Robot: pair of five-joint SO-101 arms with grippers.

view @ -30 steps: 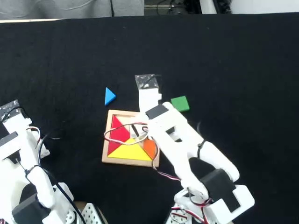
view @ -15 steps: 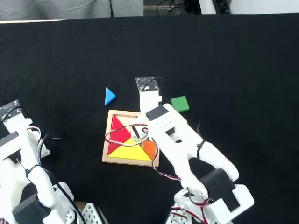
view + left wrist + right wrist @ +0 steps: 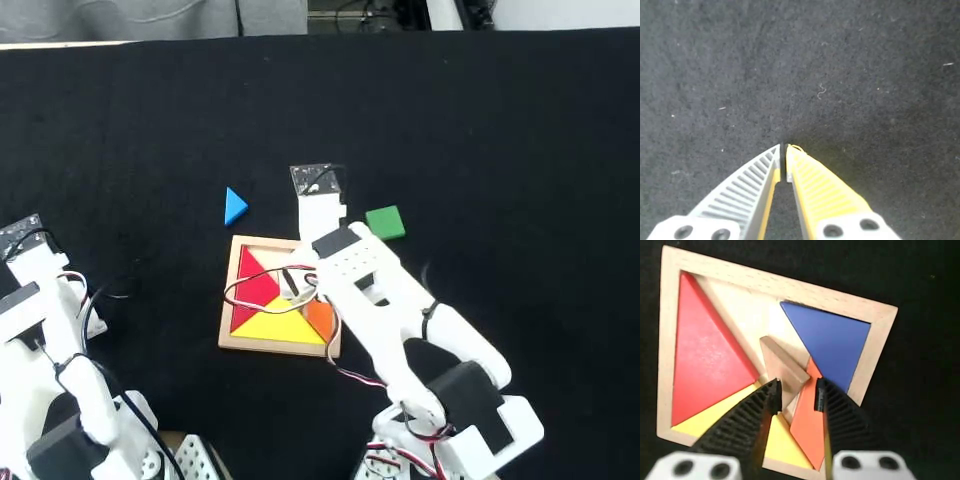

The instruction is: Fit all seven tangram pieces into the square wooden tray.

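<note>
Since a second ago the right arm has moved only slightly; the pieces lie as before. The right gripper [image 3: 796,385] has its fingers spread astride a tilted plain-wood triangle [image 3: 782,367] at the centre of the tray [image 3: 790,290]. Seven pieces in all. Five are in the tray: with the wood one, one red triangle [image 3: 705,355], one yellow [image 3: 777,442], one orange piece [image 3: 807,430], one dark blue triangle [image 3: 830,340]. Two lie outside: a light blue triangle [image 3: 235,206] upper left, a green square [image 3: 385,222] upper right. The left gripper [image 3: 785,147] has its fingers pressed together over black cloth [image 3: 790,60].
</note>
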